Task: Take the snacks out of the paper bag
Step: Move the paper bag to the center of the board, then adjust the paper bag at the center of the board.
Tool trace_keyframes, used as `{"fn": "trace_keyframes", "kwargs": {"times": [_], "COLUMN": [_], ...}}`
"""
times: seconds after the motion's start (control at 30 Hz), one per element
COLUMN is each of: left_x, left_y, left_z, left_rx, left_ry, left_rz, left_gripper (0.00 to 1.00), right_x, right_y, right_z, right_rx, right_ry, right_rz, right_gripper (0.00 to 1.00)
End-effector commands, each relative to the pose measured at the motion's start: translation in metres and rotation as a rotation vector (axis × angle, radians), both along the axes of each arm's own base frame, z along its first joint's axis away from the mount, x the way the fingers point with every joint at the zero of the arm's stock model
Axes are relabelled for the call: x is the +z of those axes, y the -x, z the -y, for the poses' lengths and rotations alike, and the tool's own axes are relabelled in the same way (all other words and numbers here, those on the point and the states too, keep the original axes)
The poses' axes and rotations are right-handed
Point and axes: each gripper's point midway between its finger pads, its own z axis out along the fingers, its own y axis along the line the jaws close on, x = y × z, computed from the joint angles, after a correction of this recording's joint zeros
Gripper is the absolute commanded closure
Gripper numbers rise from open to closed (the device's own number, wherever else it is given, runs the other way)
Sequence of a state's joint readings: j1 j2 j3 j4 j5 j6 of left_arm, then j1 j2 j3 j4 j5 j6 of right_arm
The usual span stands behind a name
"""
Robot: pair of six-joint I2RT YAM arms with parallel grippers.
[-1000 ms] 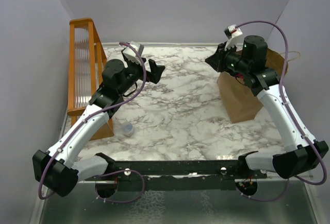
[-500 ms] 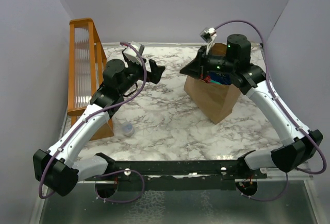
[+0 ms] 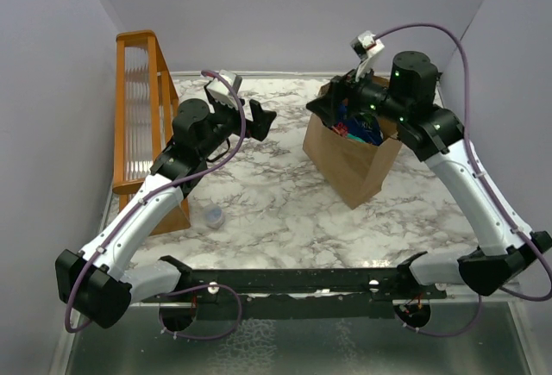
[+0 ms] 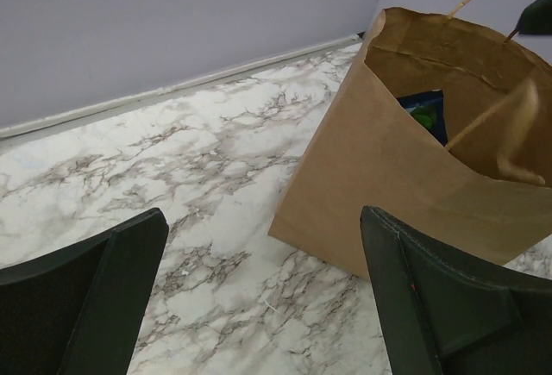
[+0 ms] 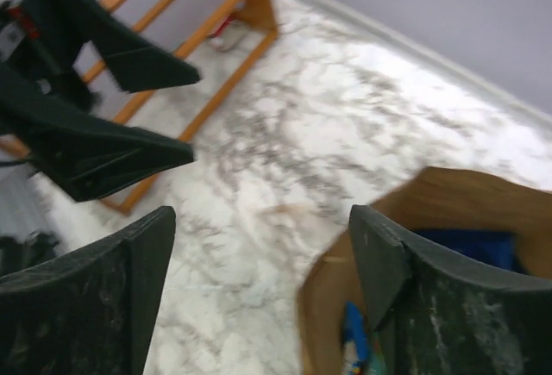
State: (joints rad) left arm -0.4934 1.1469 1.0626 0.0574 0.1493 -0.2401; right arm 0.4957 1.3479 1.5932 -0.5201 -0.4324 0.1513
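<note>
The brown paper bag stands upright right of the table's middle, its mouth open. Snacks show inside it, dark blue and green with some red. My right gripper hovers open over the bag's left rim, holding nothing. In the right wrist view the right gripper straddles the bag's rim, with a blue packet below. My left gripper is open in the air left of the bag. The left wrist view shows the left gripper facing the bag and a blue-green packet.
An orange wooden rack lines the left wall. A small clear round cap lies on the marble near its foot. The bag's twisted handle hangs across its mouth. Walls close the back and both sides.
The right gripper, shut on the bag's top, dragged the bag from the far right toward the middle, then opened and let go. The left arm stayed still.
</note>
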Motion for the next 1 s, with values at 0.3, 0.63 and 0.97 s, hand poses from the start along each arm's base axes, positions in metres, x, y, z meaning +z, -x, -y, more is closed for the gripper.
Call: {"fn": "trace_keyframes", "kwargs": {"times": [0.3, 0.63, 0.97], "left_x": [0.012, 0.006, 0.007], "left_y": [0.004, 0.002, 0.003], "left_z": [0.000, 0.000, 0.002], "left_rx": [-0.006, -0.003, -0.010], "left_ry": [0.007, -0.005, -0.001], "left_rz": [0.035, 0.027, 0.027], "left_gripper": [0.03, 0.03, 0.04], "right_x": [0.047, -0.006, -0.025], "right_y": [-0.051, -0.089, -0.094], "right_z": [0.177, 0.211, 0.206], "right_rx": [-0.999, -0.924, -0.742], "right_ry": [0.145, -0.028, -0.173], "right_rz": [0.281, 0.018, -0.090], "right_gripper": [0.01, 0.01, 0.11]}}
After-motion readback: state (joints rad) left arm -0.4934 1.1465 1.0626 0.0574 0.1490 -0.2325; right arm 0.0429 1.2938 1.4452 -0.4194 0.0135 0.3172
